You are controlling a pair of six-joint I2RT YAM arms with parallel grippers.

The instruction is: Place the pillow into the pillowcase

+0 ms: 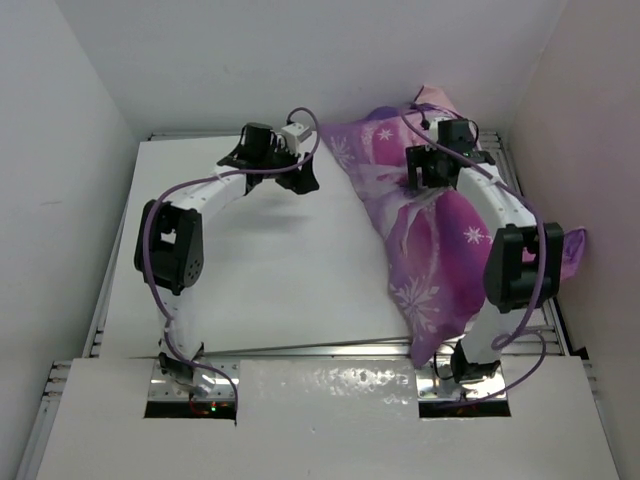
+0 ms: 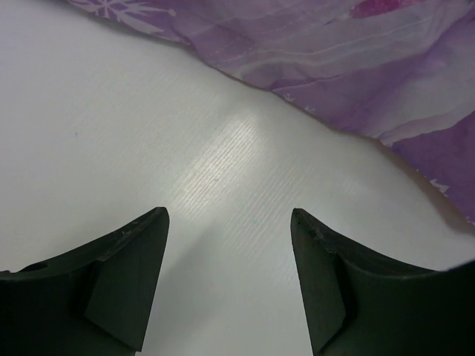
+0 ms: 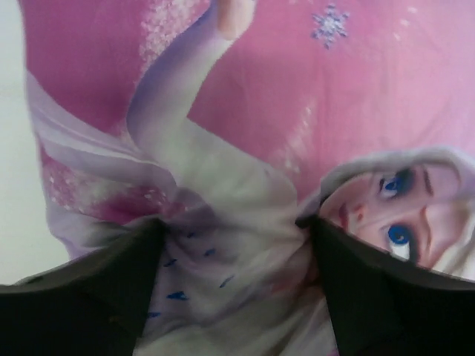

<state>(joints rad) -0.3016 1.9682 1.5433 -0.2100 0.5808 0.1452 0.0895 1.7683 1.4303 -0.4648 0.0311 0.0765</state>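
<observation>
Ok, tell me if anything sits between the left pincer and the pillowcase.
Nothing visible does. The left pincer is open over the table, and only that white surface lies between its fingertips and the near edge of the pillowcase ahead.

Your two dark fingers (image 3: 89,297) stand wide apart at the bottom. The pink pillowcase (image 3: 297,104) fills the space between them, a bit bunched up. A princess face (image 3: 397,215) with blue eyes sits beside one finger. White tabletop (image 3: 9,148) shows at the left
</observation>
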